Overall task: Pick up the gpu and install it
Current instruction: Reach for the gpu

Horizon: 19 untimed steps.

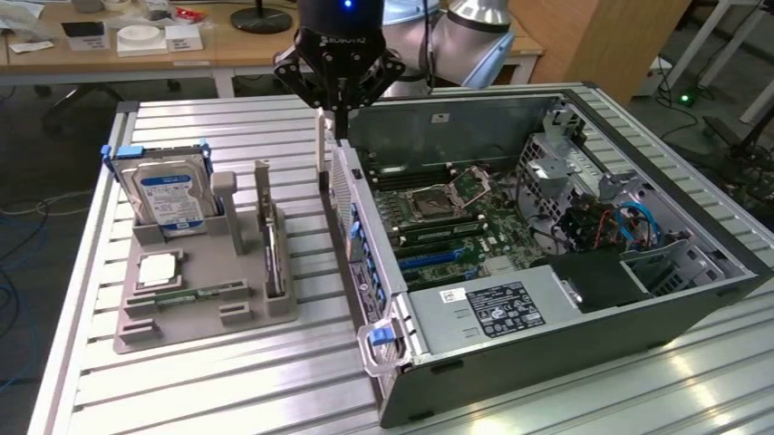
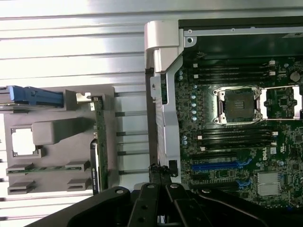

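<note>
The gpu stands on edge in a slot of the grey parts holder, on the exterior view's left of the computer. From the wrist view its thin green top edge runs along that slot. My gripper hangs over the far end of the case's outer wall, well above the holder and apart from the gpu. Its fingers meet at the tips with nothing between them. The open computer case lies on its side, showing the motherboard and its blue expansion slots.
The holder also carries a silver hard drive, a processor and a small memory stick. A silver metal strip stands just outside the case wall, below my fingers. Everything rests on a ribbed aluminium table.
</note>
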Available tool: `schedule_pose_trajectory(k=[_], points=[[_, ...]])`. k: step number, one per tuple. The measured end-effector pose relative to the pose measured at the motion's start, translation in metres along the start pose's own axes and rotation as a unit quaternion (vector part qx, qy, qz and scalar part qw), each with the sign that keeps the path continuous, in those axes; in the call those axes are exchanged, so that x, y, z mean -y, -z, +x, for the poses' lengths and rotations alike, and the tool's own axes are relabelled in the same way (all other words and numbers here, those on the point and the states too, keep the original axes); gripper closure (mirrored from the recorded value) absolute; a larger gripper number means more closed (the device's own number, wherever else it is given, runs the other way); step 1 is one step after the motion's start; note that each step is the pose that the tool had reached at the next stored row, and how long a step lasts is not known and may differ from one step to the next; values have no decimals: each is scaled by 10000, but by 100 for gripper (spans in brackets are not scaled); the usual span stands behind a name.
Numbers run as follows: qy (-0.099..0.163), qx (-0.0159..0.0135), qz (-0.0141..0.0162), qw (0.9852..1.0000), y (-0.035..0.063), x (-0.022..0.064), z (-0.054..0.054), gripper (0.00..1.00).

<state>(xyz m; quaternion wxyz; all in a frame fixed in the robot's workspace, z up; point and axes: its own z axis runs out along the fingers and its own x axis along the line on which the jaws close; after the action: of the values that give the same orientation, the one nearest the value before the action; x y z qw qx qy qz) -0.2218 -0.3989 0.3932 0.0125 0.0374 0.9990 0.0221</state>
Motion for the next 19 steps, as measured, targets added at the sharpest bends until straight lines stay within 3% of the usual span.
schedule_pose_trajectory(k=[19], points=[[0,0,0,10000,9,26,339,89]])
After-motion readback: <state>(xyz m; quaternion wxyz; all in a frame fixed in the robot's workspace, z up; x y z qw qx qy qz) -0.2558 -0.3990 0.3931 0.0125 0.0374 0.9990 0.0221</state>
